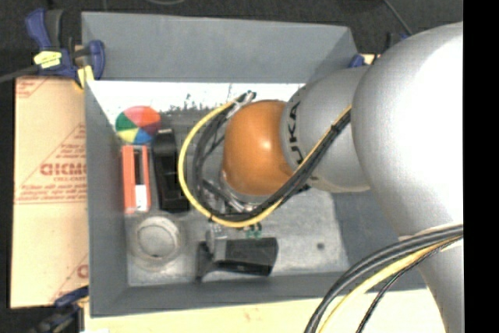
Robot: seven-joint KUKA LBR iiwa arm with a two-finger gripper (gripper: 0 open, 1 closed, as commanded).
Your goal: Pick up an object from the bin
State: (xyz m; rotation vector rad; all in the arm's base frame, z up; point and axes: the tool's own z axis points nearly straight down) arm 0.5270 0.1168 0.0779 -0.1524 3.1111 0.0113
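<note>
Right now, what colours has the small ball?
The ball shows red, green, yellow and blue patches; camera view.

Grey bin (218,51) — colourful ball (138,125), orange box (136,179), black block (170,171), clear cup (158,238)

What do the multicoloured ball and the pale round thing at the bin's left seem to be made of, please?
Multicoloured ball: probably foam or rubber, matt; its segments show no glints.
Pale round thing: likely translucent plastic, glossy; its rim catches light.
</note>
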